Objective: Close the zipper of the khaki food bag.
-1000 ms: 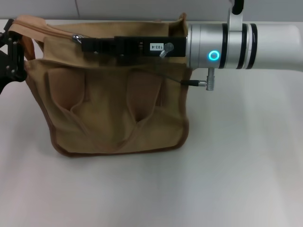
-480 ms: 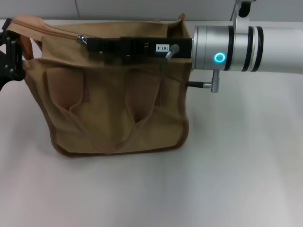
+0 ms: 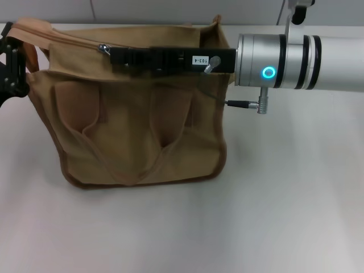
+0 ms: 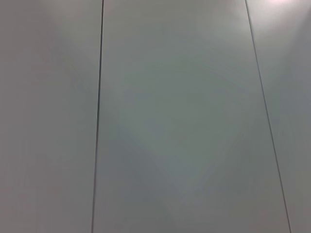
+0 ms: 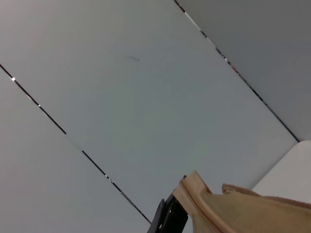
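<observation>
On the white table (image 3: 256,216), the right pincer (image 3: 112,55) grips the zipper (image 3: 104,49) pull atop the khaki food bag (image 3: 136,125).

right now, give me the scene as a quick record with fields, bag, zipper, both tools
bag: khaki food bag lying on the white table, handles on its front panel
zipper: silver pull tab a little left of the bag's middle
right tool: right tool stretched across the bag's top edge, tip at the pull tab
left tool: left tool at the bag's left end
</observation>
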You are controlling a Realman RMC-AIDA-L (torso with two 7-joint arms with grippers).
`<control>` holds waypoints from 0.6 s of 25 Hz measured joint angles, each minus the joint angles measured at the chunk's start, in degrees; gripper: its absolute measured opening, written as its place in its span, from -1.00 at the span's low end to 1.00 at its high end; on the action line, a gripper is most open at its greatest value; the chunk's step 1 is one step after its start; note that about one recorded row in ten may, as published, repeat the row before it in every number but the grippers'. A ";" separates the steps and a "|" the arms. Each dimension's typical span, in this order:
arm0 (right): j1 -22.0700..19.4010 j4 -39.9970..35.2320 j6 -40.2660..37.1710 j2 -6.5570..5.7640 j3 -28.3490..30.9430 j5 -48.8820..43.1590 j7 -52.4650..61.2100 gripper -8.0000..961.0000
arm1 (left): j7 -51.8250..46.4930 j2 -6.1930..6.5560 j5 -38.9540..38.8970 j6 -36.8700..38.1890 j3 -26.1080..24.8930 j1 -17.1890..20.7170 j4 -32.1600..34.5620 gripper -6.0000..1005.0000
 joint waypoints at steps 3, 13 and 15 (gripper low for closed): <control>-0.16 -0.23 -0.33 0.00 -0.01 0.00 0.01 -0.97 | 0.00 0.02 0.00 -0.05 0.00 0.00 0.00 -0.91; -2.63 -2.84 -1.26 0.00 -0.02 0.00 -0.02 -0.97 | 0.00 0.01 0.00 -0.28 -0.09 0.00 0.00 -0.91; -3.46 -3.88 -1.30 0.01 -0.02 -0.01 0.00 -0.97 | 0.00 0.00 0.00 -0.28 -0.09 0.00 0.00 -0.91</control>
